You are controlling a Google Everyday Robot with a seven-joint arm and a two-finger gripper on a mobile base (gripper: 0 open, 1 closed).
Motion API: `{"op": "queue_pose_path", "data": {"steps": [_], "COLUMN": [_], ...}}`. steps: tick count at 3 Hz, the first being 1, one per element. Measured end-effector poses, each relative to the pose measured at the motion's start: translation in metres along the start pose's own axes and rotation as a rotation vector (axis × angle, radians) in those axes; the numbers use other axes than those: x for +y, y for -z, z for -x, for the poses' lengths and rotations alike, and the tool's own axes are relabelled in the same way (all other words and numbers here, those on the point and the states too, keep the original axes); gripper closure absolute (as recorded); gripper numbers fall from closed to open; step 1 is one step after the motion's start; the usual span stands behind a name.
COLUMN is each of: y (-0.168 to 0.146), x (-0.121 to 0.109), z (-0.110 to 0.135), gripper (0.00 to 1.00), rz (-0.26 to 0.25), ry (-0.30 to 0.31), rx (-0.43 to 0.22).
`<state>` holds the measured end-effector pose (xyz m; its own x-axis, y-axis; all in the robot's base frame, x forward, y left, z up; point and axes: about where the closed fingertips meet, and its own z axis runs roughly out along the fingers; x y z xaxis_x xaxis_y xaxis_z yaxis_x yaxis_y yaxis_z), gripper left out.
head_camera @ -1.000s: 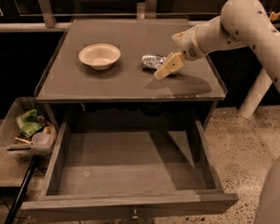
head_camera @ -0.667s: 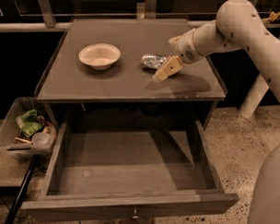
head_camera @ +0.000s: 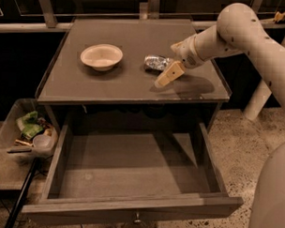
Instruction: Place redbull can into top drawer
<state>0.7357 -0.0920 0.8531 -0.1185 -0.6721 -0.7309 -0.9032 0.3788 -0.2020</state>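
Surface: grey cabinet top (head_camera: pixel 110 89), with a white bowl (head_camera: pixel 101 56) toward its 10 o'clock and the task's thing toward 2 o'clock.
Redbull can (head_camera: pixel 156 63): lies on its side on the surface, long axis roughly 9-to-3 across the view, well apart from the bowl.
Tool (head_camera: pixel 168 72): reaches in from 2 o'clock, low over the surface, just beside the can, which lies at its 10 o'clock.
Tool state: apart; contact with the can is unclear.
Top drawer (head_camera: pixel 129 210): pulled out at 6 o'clock, below the surface's front edge.
Coming move: likely closing across the can's short axis.
Change: can unmoved; tool has stayed almost in place, edging slightly toward 6 o'clock.
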Motion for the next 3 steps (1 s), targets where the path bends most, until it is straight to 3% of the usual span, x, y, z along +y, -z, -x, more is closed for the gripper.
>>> {"op": "queue_pose_path", "data": {"steps": [1,3], "y": [0.0000,-0.0001], "x": [0.0000,0.0000], "z": [0.0000,0.0000], "gripper": [0.18,0.64], "rz": [0.000,0.000], "ry": [0.000,0.000], "rx": [0.000,0.000]}}
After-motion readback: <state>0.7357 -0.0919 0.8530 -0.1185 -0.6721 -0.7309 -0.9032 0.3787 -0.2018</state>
